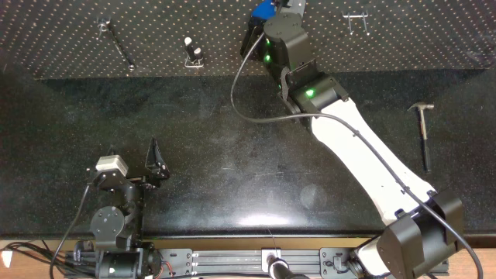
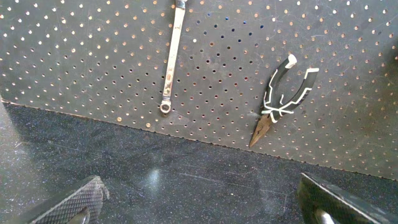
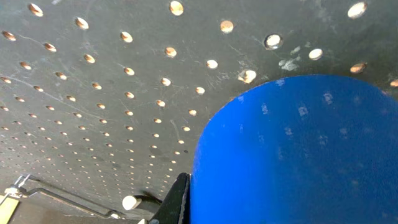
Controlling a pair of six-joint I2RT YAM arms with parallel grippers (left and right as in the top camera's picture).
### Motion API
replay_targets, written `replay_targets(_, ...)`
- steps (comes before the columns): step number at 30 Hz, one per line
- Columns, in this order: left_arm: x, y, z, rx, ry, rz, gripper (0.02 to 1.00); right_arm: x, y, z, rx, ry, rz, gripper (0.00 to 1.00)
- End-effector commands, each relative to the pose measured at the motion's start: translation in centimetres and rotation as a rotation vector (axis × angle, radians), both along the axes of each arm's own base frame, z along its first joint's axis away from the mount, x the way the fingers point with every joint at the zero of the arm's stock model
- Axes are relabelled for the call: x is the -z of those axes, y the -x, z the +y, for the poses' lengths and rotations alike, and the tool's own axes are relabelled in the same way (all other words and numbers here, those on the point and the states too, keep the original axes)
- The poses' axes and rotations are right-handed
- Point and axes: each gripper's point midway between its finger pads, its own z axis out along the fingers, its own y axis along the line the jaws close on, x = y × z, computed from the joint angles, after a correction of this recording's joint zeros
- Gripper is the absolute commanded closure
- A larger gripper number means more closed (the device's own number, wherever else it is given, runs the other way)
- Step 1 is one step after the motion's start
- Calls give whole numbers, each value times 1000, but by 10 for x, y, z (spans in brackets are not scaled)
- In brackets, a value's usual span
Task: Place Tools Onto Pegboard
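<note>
Left gripper (image 1: 157, 161) is sitting near my base, fingers released wide, holding nothing. Pegboard (image 1: 62, 31) is carrying the wrench (image 1: 116, 44) & pliers (image 1: 194, 53). My right gripper (image 1: 257, 27) is clenching the blue tool (image 3: 292, 155) up against the board. Prob is, if it's not catching a peg, it's dropping. Hammer (image 1: 423, 132) is lying on the table (image 1: 232, 155), far right.

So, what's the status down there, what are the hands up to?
Left hand open, parked by its base. Right hand holding blue tool up at pegboard. Hammer lying on table. Wrench, pliers hang well aside.
</note>
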Motion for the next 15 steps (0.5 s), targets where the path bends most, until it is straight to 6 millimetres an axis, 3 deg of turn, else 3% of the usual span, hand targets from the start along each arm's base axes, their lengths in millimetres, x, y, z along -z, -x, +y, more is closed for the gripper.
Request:
replay_targets(1, 1, 1, 4, -19, -6, 0, 23, -15, -12, -2, 27, -27, -48, 925)
replay_targets(15, 1, 1, 4, -19, -6, 0, 25, -20, -17, 12, -28, -57, -64, 925)
